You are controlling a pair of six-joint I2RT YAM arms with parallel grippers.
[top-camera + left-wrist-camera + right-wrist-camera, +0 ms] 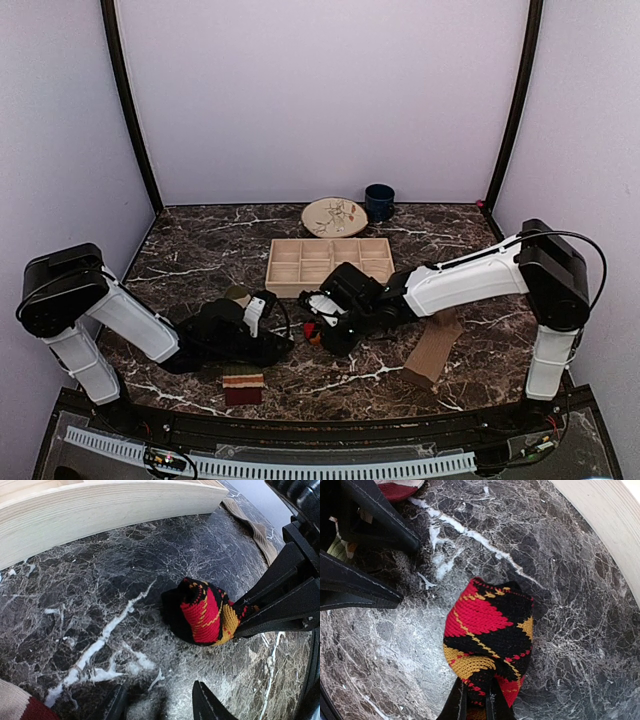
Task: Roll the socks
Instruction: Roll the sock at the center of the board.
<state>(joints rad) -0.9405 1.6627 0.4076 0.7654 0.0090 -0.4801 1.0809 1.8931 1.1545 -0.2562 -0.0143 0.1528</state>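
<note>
The right gripper (pixel 475 702) is clamped narrow on the lower end of the black argyle sock (pixel 487 635). That sock sits bunched on the marble table (pixel 570 645), near the front of the wooden tray (pixel 330 263). The left gripper (pixel 159 690) stands partly open just beside that sock and holds nothing. The striped sock (pixel 243 388) lies flat near the front edge. The tan sock (pixel 433 352) lies flat to the right.

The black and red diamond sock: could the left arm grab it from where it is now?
Probably yes. The argyle sock lies straight ahead of the open left gripper, with only bare marble table between. The right gripper pinches its far end, but the near side looks free.
</note>
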